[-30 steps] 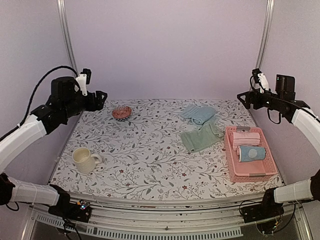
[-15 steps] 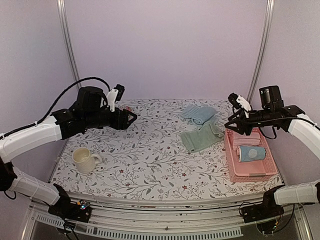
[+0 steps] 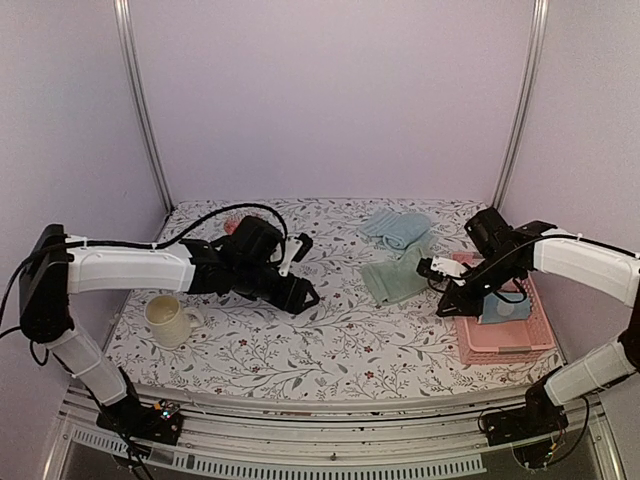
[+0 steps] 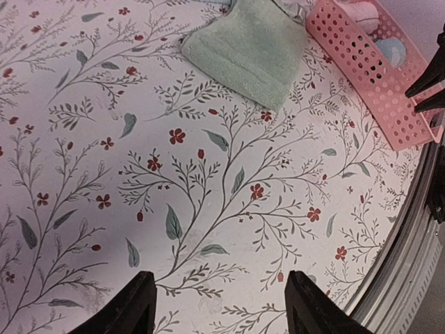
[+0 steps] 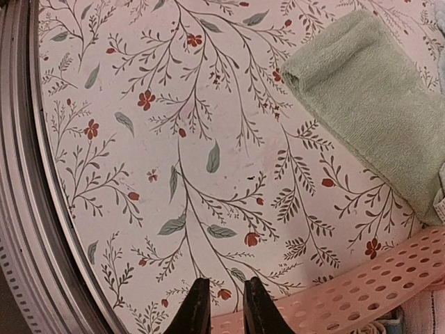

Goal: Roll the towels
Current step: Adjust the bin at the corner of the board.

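Note:
A pale green towel (image 3: 400,275) lies folded flat on the flowered table, right of centre. It also shows in the left wrist view (image 4: 247,49) and the right wrist view (image 5: 368,104). A light blue towel (image 3: 398,228) lies crumpled behind it. My left gripper (image 3: 308,298) hovers low over the middle of the table, left of the green towel, open wide (image 4: 221,306) with only tablecloth between its fingers. My right gripper (image 3: 443,308) hangs by the near left side of the pink basket (image 3: 500,348). It (image 5: 226,313) holds nothing, and its jaws stand only a narrow gap apart.
The pink basket (image 5: 348,299) holds a rolled pink towel (image 3: 492,278) and a rolled blue towel (image 3: 505,310). A cream mug (image 3: 170,320) stands at the near left. A red bowl (image 3: 232,222) peeks out behind the left arm. The table's metal front rail (image 5: 21,209) is close to the right gripper.
Both arms have swung down from high at the sides to low over the table. The left moved toward the centre, the right toward the basket's near left side. The right jaws have narrowed.

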Action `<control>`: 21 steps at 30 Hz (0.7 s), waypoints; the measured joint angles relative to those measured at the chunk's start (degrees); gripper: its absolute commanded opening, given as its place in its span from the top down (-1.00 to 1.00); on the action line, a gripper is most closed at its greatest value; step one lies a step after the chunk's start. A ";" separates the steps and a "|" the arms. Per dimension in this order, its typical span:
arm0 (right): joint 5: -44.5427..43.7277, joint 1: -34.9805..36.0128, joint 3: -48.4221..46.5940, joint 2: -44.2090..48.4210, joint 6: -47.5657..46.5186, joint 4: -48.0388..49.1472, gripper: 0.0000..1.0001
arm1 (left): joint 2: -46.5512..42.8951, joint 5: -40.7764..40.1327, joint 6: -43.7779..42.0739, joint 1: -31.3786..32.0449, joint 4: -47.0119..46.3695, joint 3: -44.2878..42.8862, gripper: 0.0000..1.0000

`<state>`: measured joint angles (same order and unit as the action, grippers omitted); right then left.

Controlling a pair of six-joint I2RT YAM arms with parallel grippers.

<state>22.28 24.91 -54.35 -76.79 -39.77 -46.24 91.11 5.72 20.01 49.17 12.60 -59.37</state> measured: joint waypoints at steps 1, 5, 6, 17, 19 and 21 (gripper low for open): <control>-0.90 0.07 0.00 -0.87 -0.15 -0.15 0.69 | 1.14 0.22 0.46 0.48 -0.17 -0.26 -0.29; -5.66 0.15 0.00 -4.90 -0.15 -0.52 0.75 | 4.63 0.48 3.21 1.75 -1.60 -1.05 -0.27; -7.19 0.04 0.00 -5.99 -0.04 -0.48 0.75 | 5.38 0.48 3.87 1.92 -1.92 -1.31 -0.27; -17.09 -5.29 -3.02 -14.29 3.45 -0.07 0.67 | 8.57 -1.70 4.66 2.12 -3.30 -4.52 -0.27; -17.55 -5.49 -4.46 -15.67 4.20 -0.13 0.64 | 8.57 -1.77 4.20 2.12 -3.32 -4.52 -0.27; -17.42 -5.49 -7.23 -17.29 4.70 -0.28 0.49 | 8.57 -1.90 3.78 2.12 -3.30 -4.52 -0.27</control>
<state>4.86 19.42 -61.58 -94.08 -35.07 -46.52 99.68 3.81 23.79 51.29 9.30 -63.90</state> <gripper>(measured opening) 0.178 0.635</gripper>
